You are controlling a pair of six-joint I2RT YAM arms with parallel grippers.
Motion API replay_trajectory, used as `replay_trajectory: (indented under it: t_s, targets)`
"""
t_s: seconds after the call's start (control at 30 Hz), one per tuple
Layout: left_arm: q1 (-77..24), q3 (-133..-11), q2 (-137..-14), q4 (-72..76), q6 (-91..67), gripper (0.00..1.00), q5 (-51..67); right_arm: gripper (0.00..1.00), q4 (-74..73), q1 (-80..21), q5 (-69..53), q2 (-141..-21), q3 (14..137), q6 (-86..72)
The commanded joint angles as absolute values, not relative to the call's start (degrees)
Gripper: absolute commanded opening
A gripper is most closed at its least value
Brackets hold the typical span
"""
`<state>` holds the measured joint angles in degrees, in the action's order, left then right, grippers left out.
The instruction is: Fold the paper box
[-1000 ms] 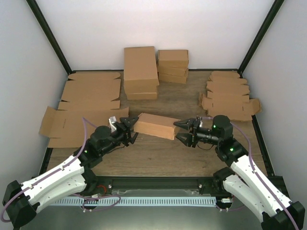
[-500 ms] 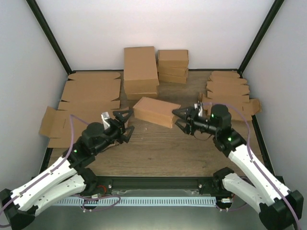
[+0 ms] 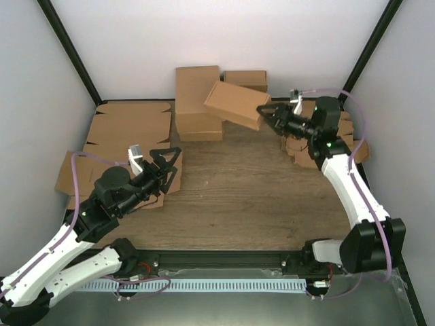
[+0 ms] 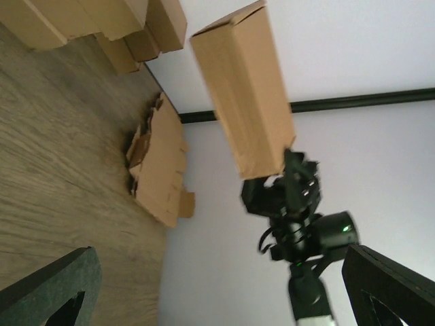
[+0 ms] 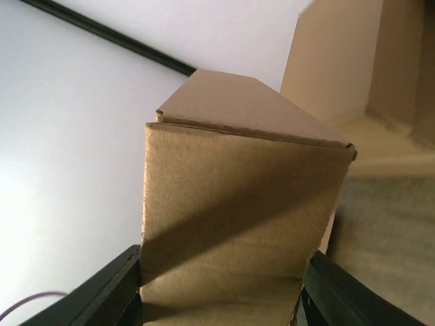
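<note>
White walls and black corner posts close in a wooden surface (image 3: 238, 197), and at its far edge stands a tall stack of closed boxes (image 3: 198, 102), the marker for everything else.

The paper box (image 3: 234, 104) is off the surface, tilted, just to the right of that stack. In the top view its left end overlaps the stack's right edge; I cannot tell whether the two touch. The right end effector (image 3: 264, 114) grasps the box by its right end, further right of the stack. The right wrist view shows the box (image 5: 238, 224) filling the gap between the two dark fingers (image 5: 109, 288), its closed far end pointing away. From the left wrist view the box (image 4: 245, 95) hangs in the air against the white wall, held at its lower end by the right arm (image 4: 299, 217).

The left end effector (image 3: 165, 155) is released, its jaws spread wide with nothing between them. It hovers well in front of the stack and a little to its left, over the near edge of some large flat cardboard sheets (image 3: 129, 129) that lie left of the stack.

A lower stack of closed boxes (image 3: 246, 78) sits just right of the tall one, behind the lifted box. Further right of the stack, well apart from it, lies a pile of small flat blanks (image 4: 160, 170), partly hidden by the right arm in the top view.
</note>
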<state>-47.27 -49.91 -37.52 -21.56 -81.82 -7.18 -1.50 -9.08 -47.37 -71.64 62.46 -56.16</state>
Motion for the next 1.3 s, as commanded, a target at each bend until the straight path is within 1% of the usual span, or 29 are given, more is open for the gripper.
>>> replay_trajectory:
  t_s: [0.0, 0.37, 0.63, 0.8, 0.93, 1.1, 1.27]
  targets:
    - [-47.36, -50.53, -37.63, -23.76, -75.35, 1.00, -6.08, 0.41, -1.36, -3.56, -52.29, -76.89, 71.44, -44.55]
    - [-47.37, -50.79, -39.91, -24.88, -68.50, 1.00, -4.14, 0.41, -6.60, 0.88, -59.34, -98.17, 93.58, -28.45]
    - [-47.30, -52.10, -39.57, -29.11, -64.46, 1.00, -6.89, 0.41, -7.50, 1.41, -60.31, -112.95, 108.86, -23.20]
    - [-47.26, -51.37, -40.03, -29.64, -64.29, 1.00, -6.95, 0.41, -7.82, 1.56, -61.19, -121.05, 118.07, -19.07]
    - [-47.20, -51.09, -41.88, -29.16, -64.08, 1.00, -6.66, 0.41, -9.08, 2.46, -63.39, -128.01, 126.23, -18.61]
    - [-47.28, -52.02, -44.02, -28.99, -63.31, 1.00, -7.34, 0.41, -7.72, 2.90, -63.60, -132.88, 130.82, -17.11]
    - [-47.19, -53.39, -45.64, -29.55, -61.74, 1.00, -8.89, 0.41, -4.40, 2.97, -62.87, -136.00, 131.58, -14.73]
